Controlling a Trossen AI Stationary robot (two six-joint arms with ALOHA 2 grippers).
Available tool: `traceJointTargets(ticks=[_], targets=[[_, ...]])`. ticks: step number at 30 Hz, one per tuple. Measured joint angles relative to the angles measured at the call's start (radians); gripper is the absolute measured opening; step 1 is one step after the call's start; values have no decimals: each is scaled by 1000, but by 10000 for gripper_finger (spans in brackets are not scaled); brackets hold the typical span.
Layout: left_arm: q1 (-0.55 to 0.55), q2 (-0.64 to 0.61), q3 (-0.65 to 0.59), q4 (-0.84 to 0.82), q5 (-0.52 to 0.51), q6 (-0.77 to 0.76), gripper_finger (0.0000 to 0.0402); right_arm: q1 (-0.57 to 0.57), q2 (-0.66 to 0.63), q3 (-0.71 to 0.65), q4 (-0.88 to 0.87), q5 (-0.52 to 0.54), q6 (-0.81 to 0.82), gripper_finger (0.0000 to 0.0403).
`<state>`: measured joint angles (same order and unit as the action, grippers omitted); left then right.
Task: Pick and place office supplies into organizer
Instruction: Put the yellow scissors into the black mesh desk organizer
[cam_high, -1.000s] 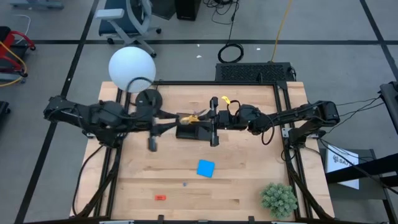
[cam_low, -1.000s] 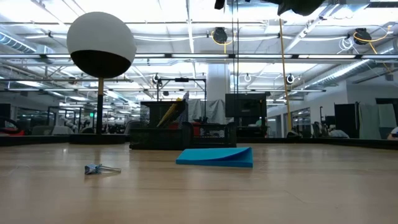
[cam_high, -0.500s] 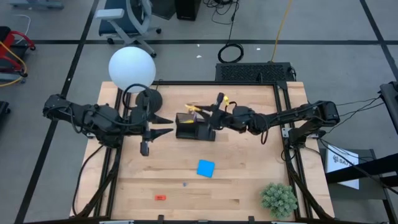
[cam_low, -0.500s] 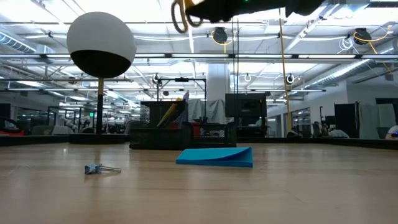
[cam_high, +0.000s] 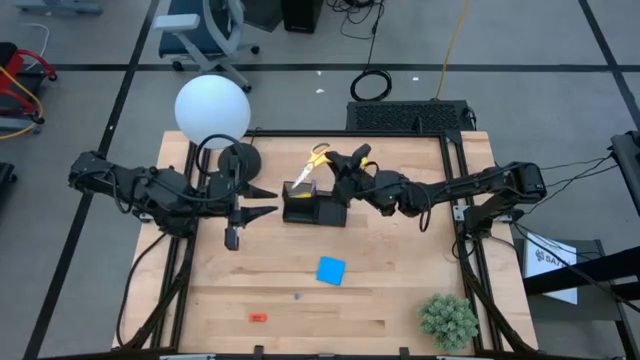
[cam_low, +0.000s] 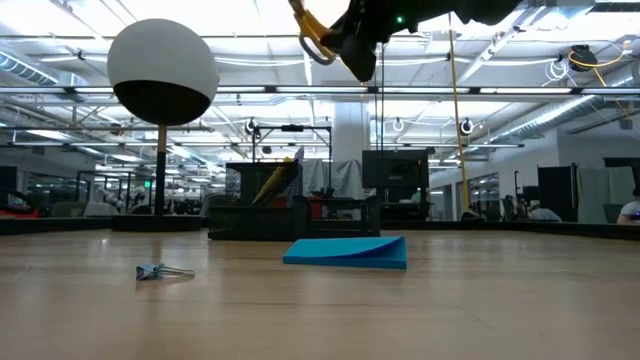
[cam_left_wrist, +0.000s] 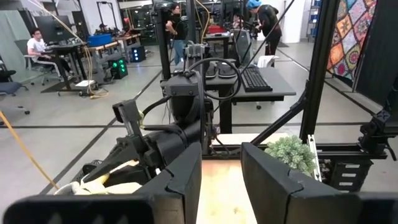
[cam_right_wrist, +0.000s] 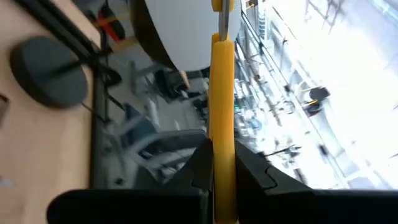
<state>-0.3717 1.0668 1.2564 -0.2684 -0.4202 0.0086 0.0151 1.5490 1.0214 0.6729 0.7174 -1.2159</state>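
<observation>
A light wooden table top (cam_high: 380, 300) is sitting inside a black frame on grey floor marked with dark lines; the low view is looking across it into a large lit workshop with ceiling lamps, and people are showing at desks far back in the left wrist view. A white globe lamp (cam_high: 211, 111) with a round black base is standing at the table's far left corner, a green plant ball (cam_high: 447, 319) at the near right corner. The black organizer (cam_high: 313, 206) is sitting mid-table toward the far side, already holding something yellow, hard to identify. The right gripper (cam_high: 336, 170) is hanging above the organizer's far edge, its fingers pinching the yellow-handled scissors (cam_high: 314, 161); in the high view their long axis is running diagonally, handle loops pointing away toward the table's far-right side, the blade end visible against the organizer. The left gripper (cam_high: 268, 199) is hovering just left of the organizer, fingers partly spread and empty. A blue square pad (cam_high: 331, 271), a small red piece (cam_high: 258, 317) and a tiny metal clip (cam_low: 160, 271) are lying on the near half, well apart.
</observation>
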Motion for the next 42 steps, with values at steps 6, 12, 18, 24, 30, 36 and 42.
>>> traceJointTargets(ticks=[6, 12, 18, 24, 30, 36, 42], targets=[[0, 0, 0, 1, 0, 9, 120, 0, 0, 0, 11, 45, -222, 21], [0, 0, 0, 2, 0, 11, 120, -1, 13, 0, 64, 44, -465, 21], [0, 0, 0, 4, 0, 8, 120, -2, 100, 0, 193, 36, -774, 21], [0, 0, 0, 4, 0, 3, 120, -21, 207, 0, 274, 0, -989, 21], [0, 0, 0, 4, 0, -12, 120, -71, 251, 0, 320, -80, -1108, 21], [0, 0, 0, 2, 0, -15, 120, -131, 251, 0, 360, -185, -1224, 21], [0, 0, 0, 3, 0, -14, 120, -178, 251, 0, 329, -288, -1357, 21]])
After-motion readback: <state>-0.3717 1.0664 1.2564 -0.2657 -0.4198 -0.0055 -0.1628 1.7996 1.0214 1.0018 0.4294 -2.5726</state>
